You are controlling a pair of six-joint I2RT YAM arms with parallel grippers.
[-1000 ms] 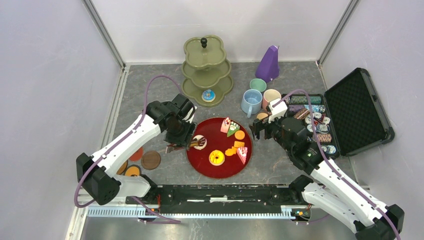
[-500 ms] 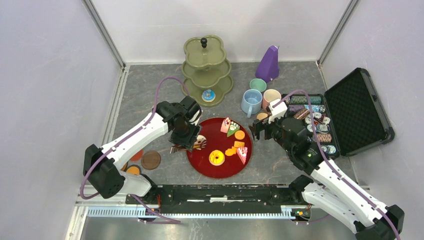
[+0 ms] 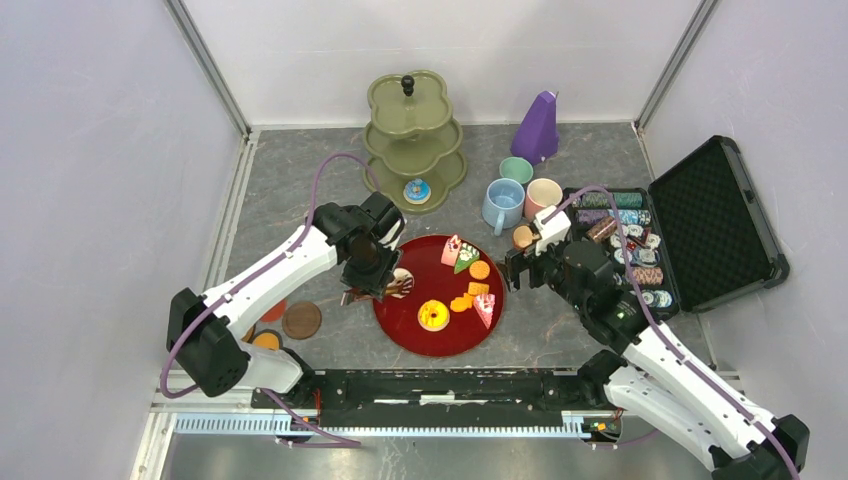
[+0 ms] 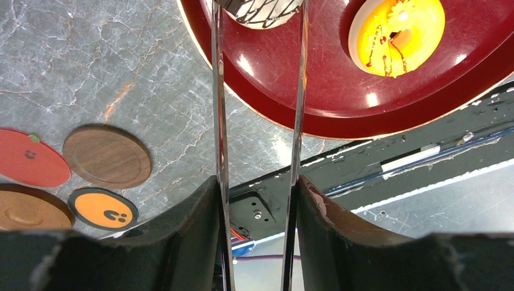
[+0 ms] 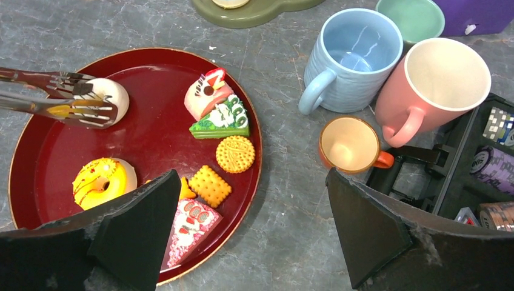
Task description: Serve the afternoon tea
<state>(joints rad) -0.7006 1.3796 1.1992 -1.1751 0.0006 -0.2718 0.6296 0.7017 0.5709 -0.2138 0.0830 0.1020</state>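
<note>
My left gripper (image 3: pixel 365 262) is shut on metal tongs (image 4: pixel 218 121), whose tips straddle a white chocolate-striped donut (image 5: pixel 112 97) at the left edge of the red tray (image 3: pixel 400 320). Whether the tips touch the donut I cannot tell. The tray also carries a yellow donut (image 3: pixel 433 315), cake slices (image 5: pixel 215 106) and orange biscuits (image 5: pixel 235 153). My right gripper (image 5: pixel 251 176) hangs open and empty over the table, between the tray's right rim and the small orange cup (image 5: pixel 348 142). Behind the cup stand the blue mug (image 3: pixel 503 205), pink mug (image 3: pixel 543 195) and green mug (image 3: pixel 516 170).
An olive three-tier stand (image 3: pixel 413 140) at the back holds a blue donut (image 3: pixel 417 189) on its lowest tier. A purple metronome (image 3: pixel 537 128) stands at the back right. An open black case of poker chips (image 3: pixel 625 245) lies at the right. Round coasters (image 3: pixel 300 320) lie at the front left.
My left arm has shifted slightly, with the tongs still around the white donut, and the tong arms have drawn closer together. My right gripper has shifted slightly toward the front.
</note>
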